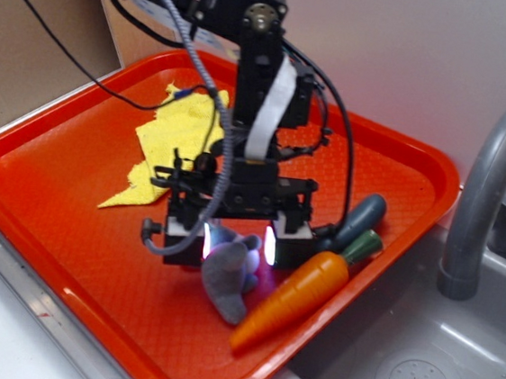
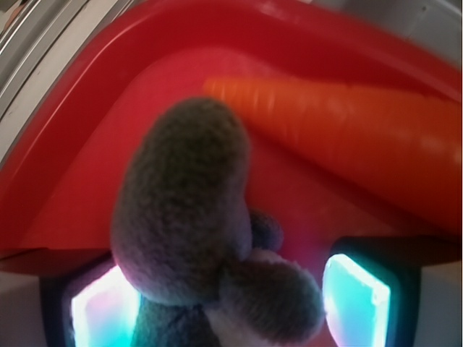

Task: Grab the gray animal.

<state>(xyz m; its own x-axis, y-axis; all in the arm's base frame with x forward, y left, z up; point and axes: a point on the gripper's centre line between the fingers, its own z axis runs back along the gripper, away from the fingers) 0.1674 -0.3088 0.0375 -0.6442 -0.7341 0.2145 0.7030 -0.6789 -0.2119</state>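
1 gray animal between the pads, grasp step in hand

1 gripper (image 1: pixel 239 242) sits low over the red tray (image 1: pixel 48 159), its 2 lit fingers (image 1: pixel 273 244) either side of the gray animal (image 1: pixel 230 278). The bunny lies on the tray floor near the front-right part, just beside the toy carrot (image 1: pixel 296 298). In the wrist view the plush (image 2: pixel 188 210) fills the gap between the 2 glowing pads (image 2: pixel 354 293), with the carrot (image 2: pixel 362 152) beyond it.

Claw state: jaws stand apart with the plush's upper part between them. The exterior view suggests the pads are at or close to its sides, but I cannot tell whether they are pressing yet. Most of the body hangs out below and in front of the fingers.

Step, as I judge it: descent looks done, closing is the job now. Next move calls for squeezing until the plush compresses, then a straight lift. Risk: soft toy, shallow bite near one end, could slip or swing into the carrot.

Count on the tray:
- 1 gray animal
- 1 toy carrot
- 1 dark gray-blue toy vegetable (image 1: pixel 361 217), behind the carrot
- 1 yellow cloth (image 1: pixel 172 140), well apart at the back

Off the tray: 1 gray faucet (image 1: pixel 489 187) over 1 sink (image 1: pixel 424 370)
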